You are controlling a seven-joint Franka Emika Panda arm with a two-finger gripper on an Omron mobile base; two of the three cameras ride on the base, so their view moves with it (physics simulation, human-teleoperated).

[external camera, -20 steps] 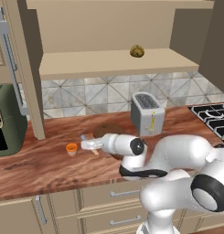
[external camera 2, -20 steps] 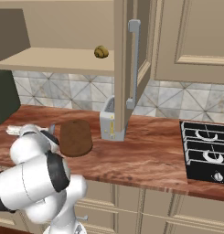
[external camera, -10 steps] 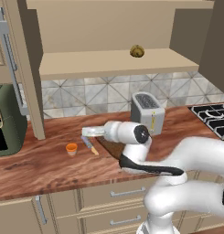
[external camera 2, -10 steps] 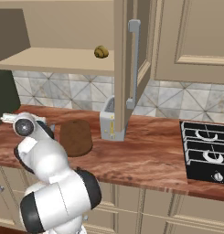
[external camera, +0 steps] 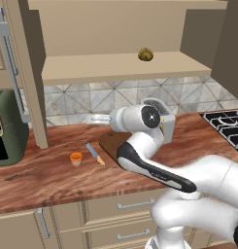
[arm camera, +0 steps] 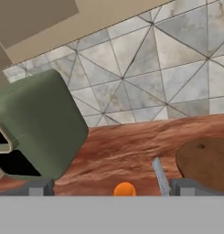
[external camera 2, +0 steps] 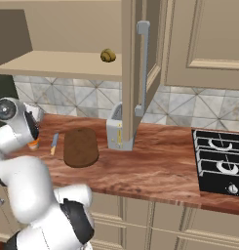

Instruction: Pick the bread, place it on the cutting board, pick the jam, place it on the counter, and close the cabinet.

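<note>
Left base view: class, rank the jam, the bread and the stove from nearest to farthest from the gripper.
1. The jam: on the counter, just below and left of the gripper.
2. The bread: up on the cabinet shelf, to the right.
3. The stove: far right edge.

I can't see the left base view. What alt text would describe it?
A white robot arm reaches left over a reddish wood-grain counter, its gripper above a tiny orange jar and a small knife. A small olive-brown bun sits on the open cabinet's shelf.
</note>
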